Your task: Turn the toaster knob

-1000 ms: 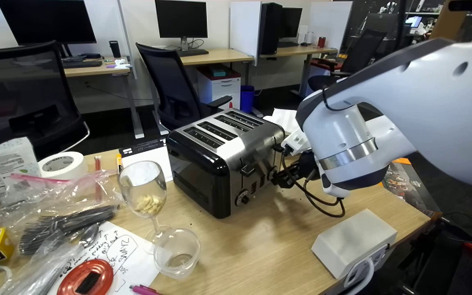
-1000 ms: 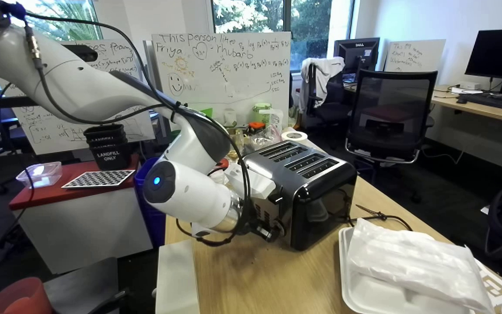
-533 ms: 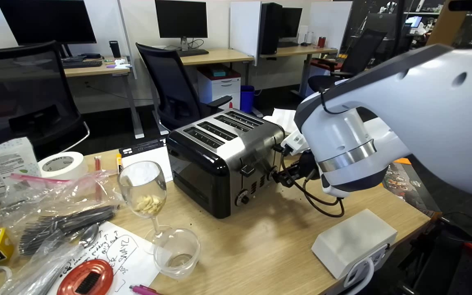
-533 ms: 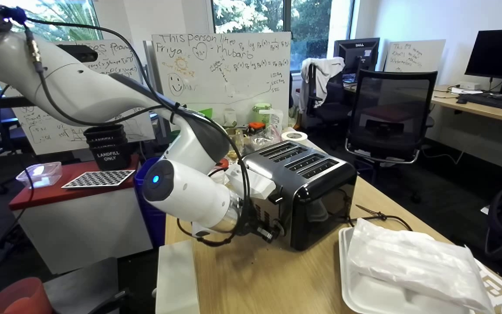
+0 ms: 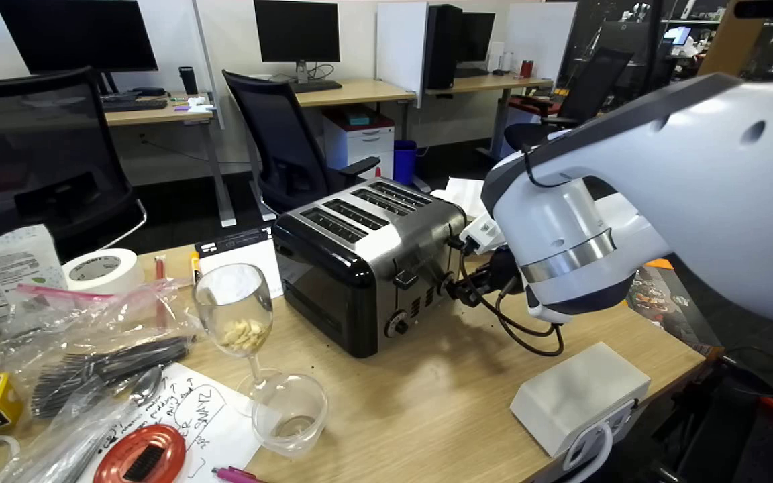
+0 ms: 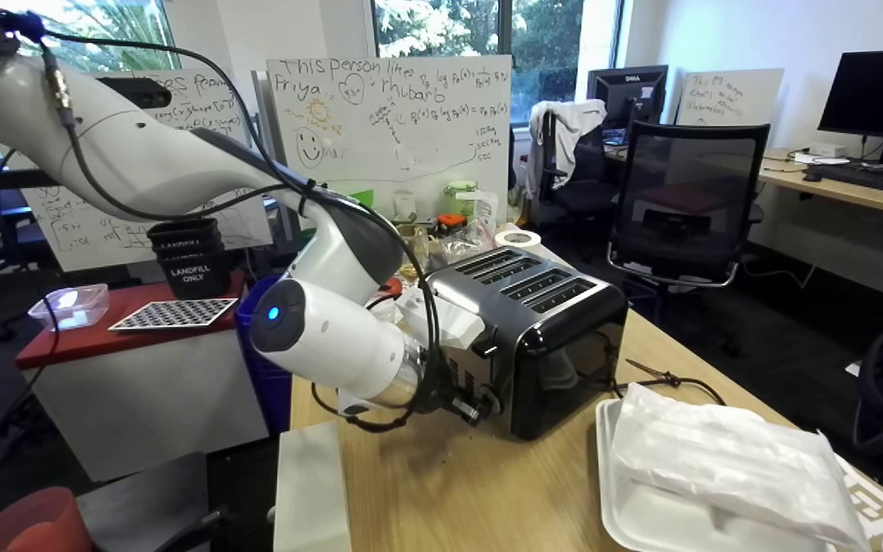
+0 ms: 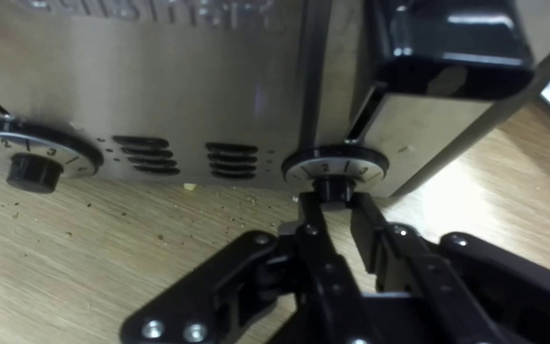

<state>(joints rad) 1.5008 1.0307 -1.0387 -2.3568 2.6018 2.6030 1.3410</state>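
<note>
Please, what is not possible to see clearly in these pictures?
Wrist view: lower part of the right dial, hidden by its knob and the gripper.
Wrist view: marks on the toaster, blurred: lettering or reflection unclear.
In an exterior view: pink pen, cut off by the bottom edge.

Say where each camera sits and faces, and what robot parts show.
In an exterior view: raised, facing down past the clear stemmed wine glass to the boxy black and silver toaster; white arm at picture right.
In an exterior view: raised, facing the toaster past the white foam tray; arm at picture left.
Wrist view: on the wrist, facing the toaster's silver front panel; only the black gripper shows, flanking a round black knob.
Both exterior views share toaster, arm and gripper, from opposite ends.
</note>
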